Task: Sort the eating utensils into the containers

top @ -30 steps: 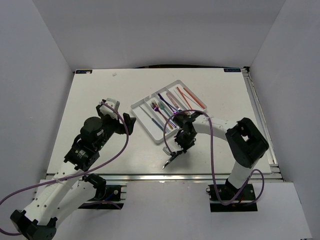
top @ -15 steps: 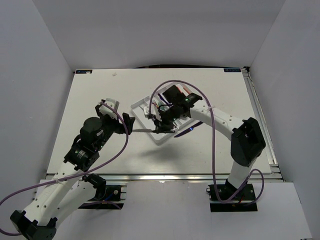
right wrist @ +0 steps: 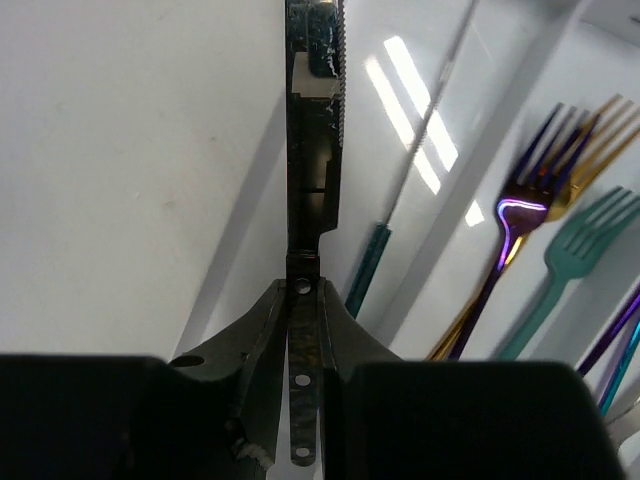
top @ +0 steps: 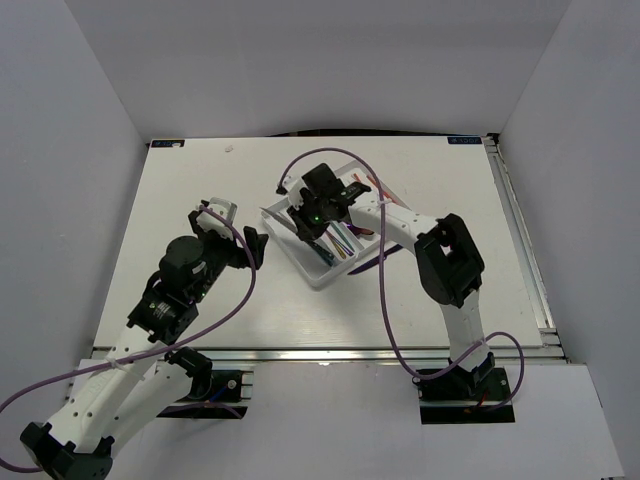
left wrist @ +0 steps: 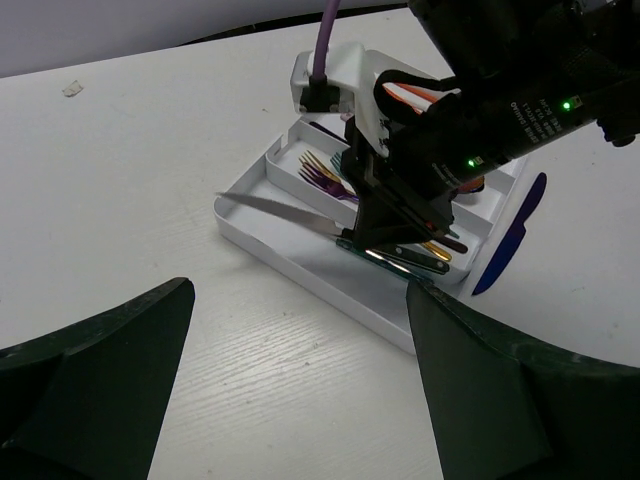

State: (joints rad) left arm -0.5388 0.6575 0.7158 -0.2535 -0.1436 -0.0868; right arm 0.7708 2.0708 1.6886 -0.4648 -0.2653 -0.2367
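My right gripper is shut on the handle of a silver knife. It holds the knife low over the left compartment of the white cutlery tray. In the right wrist view the serrated blade runs straight out from the gripper, above a teal-handled knife lying in that compartment. Purple, gold and teal forks lie in the compartment beside it. Red-orange chopsticks lie in the far compartment. My left gripper is open and empty, held well above the table left of the tray.
A blue knife lies on the table along the tray's near-right side. The right arm's purple cable hangs over the table in front of the tray. White walls enclose the table on three sides.
My right gripper has carried the knife from near the table's front edge back and left, over the tray's left compartment. The left arm has not moved.
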